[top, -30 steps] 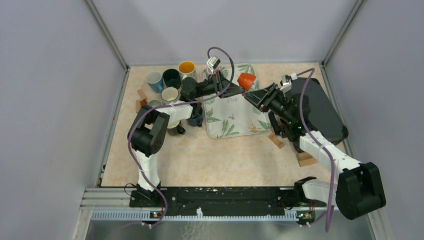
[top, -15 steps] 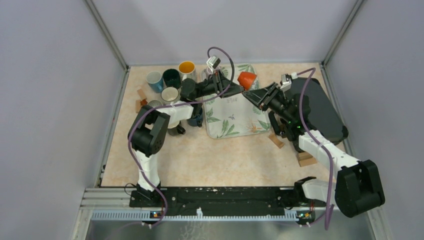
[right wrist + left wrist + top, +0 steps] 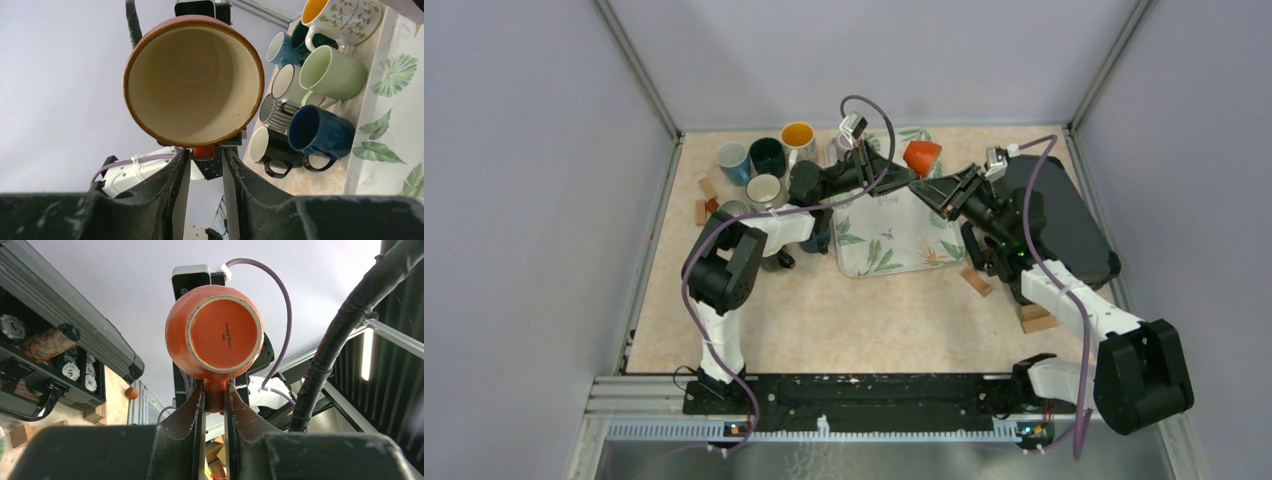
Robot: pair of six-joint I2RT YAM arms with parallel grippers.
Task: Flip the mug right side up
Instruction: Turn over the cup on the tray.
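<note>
The orange mug [image 3: 921, 157] hangs in the air over the far end of the leaf-print tray [image 3: 894, 250]. My left gripper [image 3: 902, 178] is shut on the mug's handle. In the left wrist view the mug [image 3: 215, 332] shows its base, and the handle is pinched in my left gripper [image 3: 215, 385]. My right gripper [image 3: 916, 188] meets it from the right. In the right wrist view the mug [image 3: 192, 85] shows its cream inside, and my right gripper [image 3: 202, 150] stands narrowly open, its fingertips on either side of the handle with small gaps.
A cluster of several mugs [image 3: 769, 160] stands at the back left, beside the tray. A dark case [image 3: 1064, 215] lies at the right. Wooden blocks [image 3: 975, 282] lie near the tray's right edge and by my right arm.
My right gripper's jaws have narrowed around the mug's handle. The mug has shifted slightly up and to the right with my left gripper.
</note>
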